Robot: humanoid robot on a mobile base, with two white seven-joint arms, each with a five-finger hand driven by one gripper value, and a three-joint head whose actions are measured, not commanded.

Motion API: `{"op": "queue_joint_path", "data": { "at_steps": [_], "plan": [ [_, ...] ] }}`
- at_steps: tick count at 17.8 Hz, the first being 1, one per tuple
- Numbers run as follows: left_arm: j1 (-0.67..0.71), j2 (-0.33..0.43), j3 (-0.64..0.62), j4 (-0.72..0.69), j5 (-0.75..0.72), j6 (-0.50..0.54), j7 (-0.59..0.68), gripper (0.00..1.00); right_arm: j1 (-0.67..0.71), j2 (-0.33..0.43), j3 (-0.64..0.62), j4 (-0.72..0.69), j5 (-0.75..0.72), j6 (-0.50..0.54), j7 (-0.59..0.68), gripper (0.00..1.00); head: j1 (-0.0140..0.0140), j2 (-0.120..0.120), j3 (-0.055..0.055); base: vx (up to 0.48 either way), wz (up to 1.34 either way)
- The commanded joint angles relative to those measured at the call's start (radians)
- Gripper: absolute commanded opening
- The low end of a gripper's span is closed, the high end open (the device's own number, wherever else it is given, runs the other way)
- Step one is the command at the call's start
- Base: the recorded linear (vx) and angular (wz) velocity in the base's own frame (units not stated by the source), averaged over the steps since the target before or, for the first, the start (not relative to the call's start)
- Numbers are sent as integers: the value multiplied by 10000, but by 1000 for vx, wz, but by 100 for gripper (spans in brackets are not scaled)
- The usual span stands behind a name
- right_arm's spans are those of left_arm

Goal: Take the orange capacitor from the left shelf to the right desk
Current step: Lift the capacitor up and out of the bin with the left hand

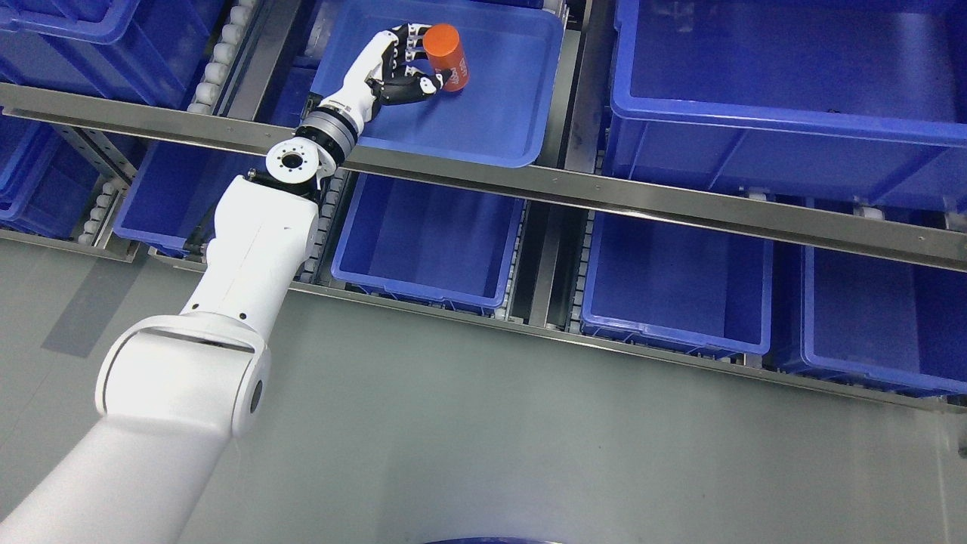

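Observation:
An orange cylindrical capacitor (pixel 446 56) stands tilted in a shallow blue tray (pixel 498 113) on the upper shelf level. My left arm reaches up from the lower left into that tray. My left hand (pixel 418 62) is curled around the capacitor's left side, with the thumb (pixel 423 85) on its near side and the fingers (pixel 408 41) behind it. The capacitor's lower end seems to rest on or just above the tray floor. The right arm does not show.
A metal shelf rail (pixel 604 198) runs across in front of the tray. A large deep blue bin (pixel 786 83) stands to the right. Several blue bins (pixel 430 242) sit on the lower level. Grey floor (pixel 529 438) fills the foreground.

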Motion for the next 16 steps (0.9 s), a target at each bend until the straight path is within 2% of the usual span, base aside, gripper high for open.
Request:
{"op": "queue_joint_path", "data": {
  "at_steps": [1,6,9,12,16],
  "plan": [
    [408,175,2424,-2749,818,-419,-334,2,199,-175,-123,-175,31,8,6,100,0,0,0,0,0],
    [2401,175,2272,-7137,2231,-296,-30,2,199,-175,-123,-175,31,8,6,100,0,0,0,0,0],
    [3857,175,1355,-9223,2661,-555,919,4,199,-175,-123,-175,31,8,6,100,0,0,0,0,0],
    [5620,175,-71,-10027,2923,-2284,1505,4,199,-175,-123,-175,31,8,6,100,0,0,0,0,0],
    [6852,175,-658,-10135,2908,-3210,1429,4,199,-175,-123,-175,31,8,6,100,0,0,0,0,0]
  ]
}}
